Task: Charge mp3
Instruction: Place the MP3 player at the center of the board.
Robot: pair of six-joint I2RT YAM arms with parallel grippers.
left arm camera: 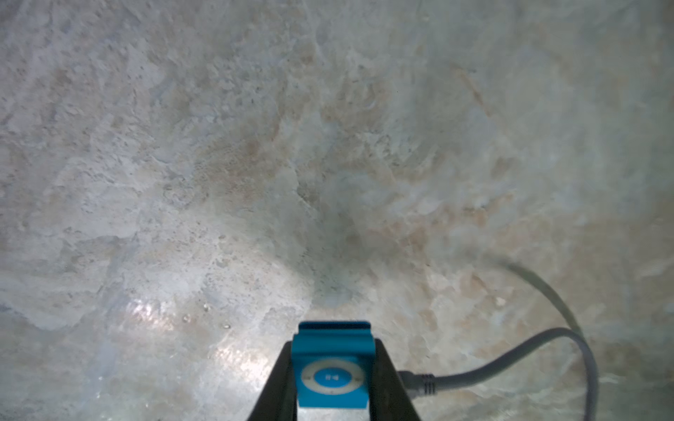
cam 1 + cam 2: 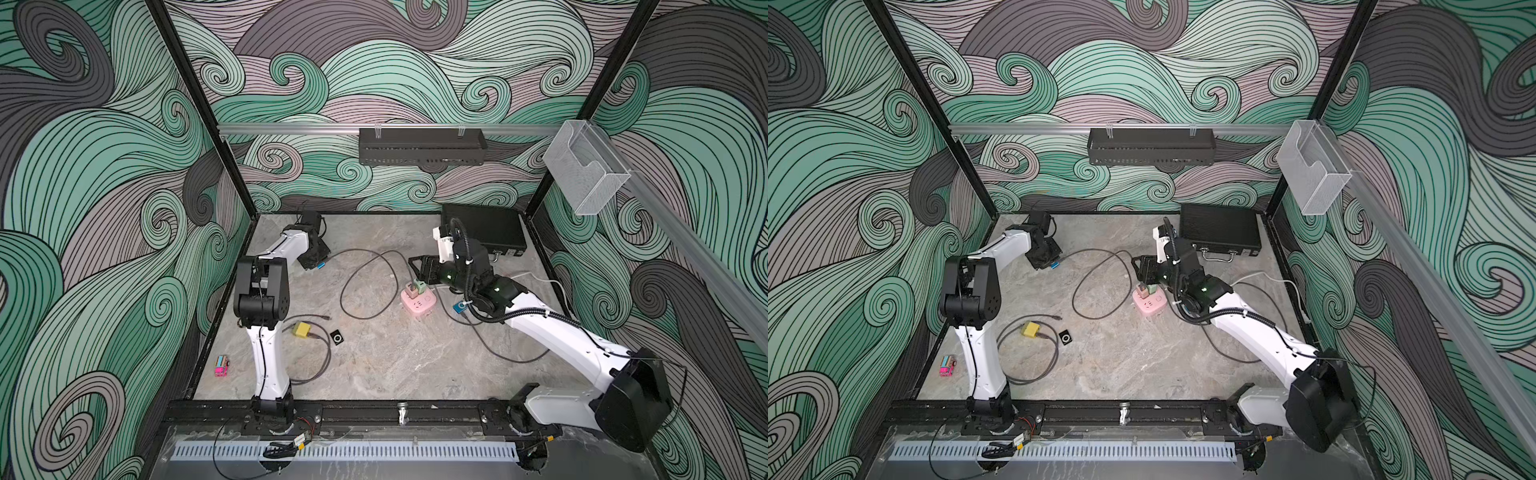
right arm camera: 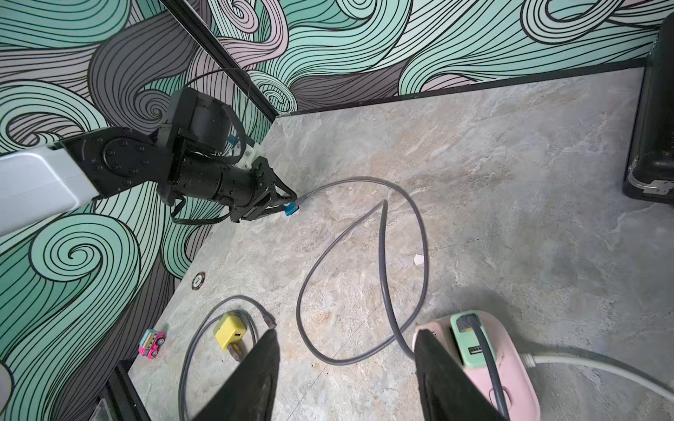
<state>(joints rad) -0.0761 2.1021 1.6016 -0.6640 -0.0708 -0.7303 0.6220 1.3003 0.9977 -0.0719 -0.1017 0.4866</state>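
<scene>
**blue mp3 (image 1: 331,379) grabbed**

Left claw (image 3: 290,202) is clamped on the blue mp3, well left of the pink power cube (image 3: 514,357), grey cable (image 3: 380,255) ending at its side. Right claw (image 3: 345,333) hangs spread wide by that cube, gripping nothing.

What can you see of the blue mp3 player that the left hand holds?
The blue mp3 player is small, square and looks like metal. Its face carries a white ring round a blue play button. The left hand clamps its two sides, close to the table. A grey cable reaches its side; the joint is hidden.
</scene>
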